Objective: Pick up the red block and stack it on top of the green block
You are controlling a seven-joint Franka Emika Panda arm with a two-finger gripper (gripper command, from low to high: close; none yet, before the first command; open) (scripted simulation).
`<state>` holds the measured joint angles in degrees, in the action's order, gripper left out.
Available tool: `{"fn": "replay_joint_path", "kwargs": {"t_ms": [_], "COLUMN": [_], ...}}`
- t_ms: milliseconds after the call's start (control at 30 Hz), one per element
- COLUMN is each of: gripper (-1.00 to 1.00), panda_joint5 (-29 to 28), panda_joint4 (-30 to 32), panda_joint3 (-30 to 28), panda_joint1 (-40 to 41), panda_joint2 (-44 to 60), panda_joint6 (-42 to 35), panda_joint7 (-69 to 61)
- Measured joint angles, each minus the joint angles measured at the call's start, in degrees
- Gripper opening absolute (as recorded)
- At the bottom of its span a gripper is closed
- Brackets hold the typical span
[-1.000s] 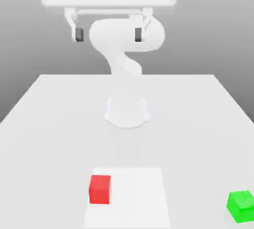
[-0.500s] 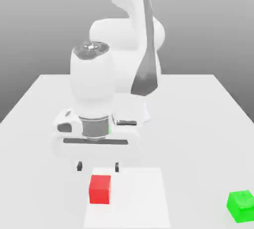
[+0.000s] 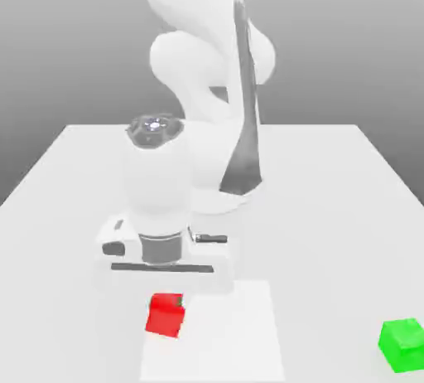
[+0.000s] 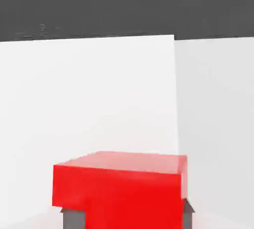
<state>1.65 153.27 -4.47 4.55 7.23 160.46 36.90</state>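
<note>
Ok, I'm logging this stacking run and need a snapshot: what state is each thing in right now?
red block: between the gripper's fingers, slightly tilted, on the paler patch of the table
green block: on the table at the exterior view's right, nothing on top of it
gripper: shut on the red block, pointing down
table: white, bearing both blocks

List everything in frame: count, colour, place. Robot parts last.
red block: 1, red, on the pale square patch, slightly tilted, directly under the hand.
green block: 1, green, on the table near the exterior view's right edge, apart from the red block.
square patch: 1, lighter white, front middle of the table.
table: 1, white, bearing everything.
arm: 1, white, bent down over the patch.
gripper: 1, dark fingertips, shut on the red block.
</note>
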Motion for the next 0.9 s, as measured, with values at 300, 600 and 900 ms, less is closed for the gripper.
{"fn": "replay_joint_path", "kwargs": {"t_ms": [300,600,900], "gripper": [-1.00,1.00,1.00], "panda_joint5": [-4.88,-11.99,-9.42], "panda_joint4": [-12.38,-22.12,-22.05], "panda_joint3": [12.05,17.21,18.77], "panda_joint1": [-12.13,-22.59,-21.87], "panda_joint2": [2.50,14.94,9.78], "panda_joint6": [-10.19,-8.06,-12.96], "panda_joint7": [-4.65,-5.33,-7.30]}}
